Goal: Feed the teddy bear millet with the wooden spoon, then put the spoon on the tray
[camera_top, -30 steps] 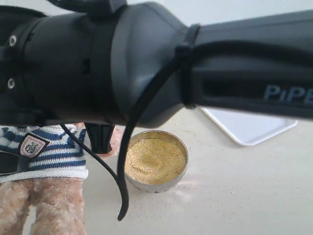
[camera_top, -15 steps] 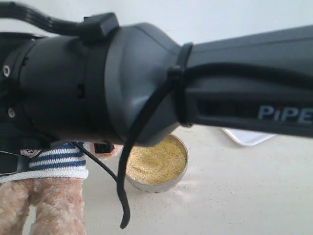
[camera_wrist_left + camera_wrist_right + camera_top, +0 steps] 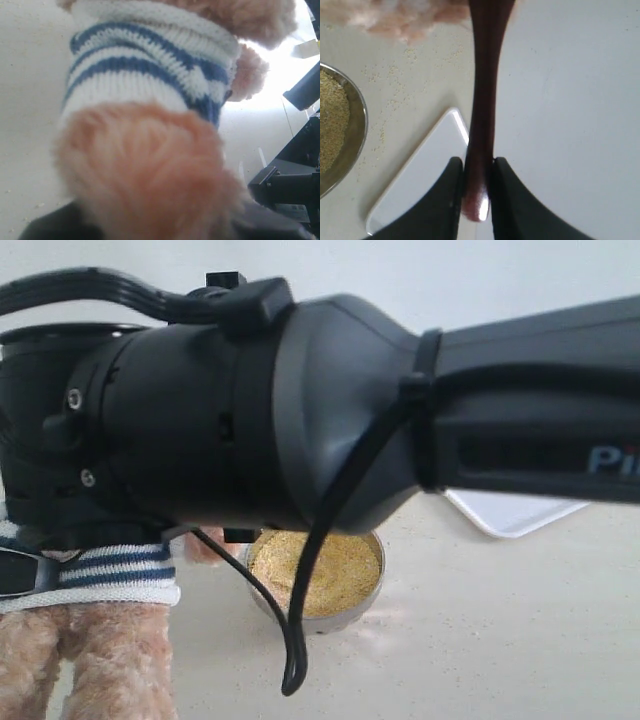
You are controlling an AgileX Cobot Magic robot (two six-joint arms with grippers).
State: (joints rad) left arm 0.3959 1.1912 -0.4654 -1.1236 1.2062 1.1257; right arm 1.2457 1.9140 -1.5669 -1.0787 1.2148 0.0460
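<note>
Right pincer [image 3: 479,166] is clamping the very tail of the wooden spoon [image 3: 487,75], its two dark fingers pressing the slim handle from both sides. The spoon's bowl end is running out of sight beside the fur of the teddy bear [image 3: 110,575]. Being light, stiff and glossy, the spoon is probably apt to swivel in so short a hold; gripping nearer mid-handle would be steadier. Millet [image 3: 355,565] is sitting loose in the steel bowl [image 3: 359,125] near the bear, stray grains dotting the counter [image 3: 500,640], and is looking ready to spill at any tilt. The tray [image 3: 510,515] is lying beyond the bowl, toward the counter's back edge. Left pincer is mostly hiding behind soft plush; it is holding the teddy bear.
</note>
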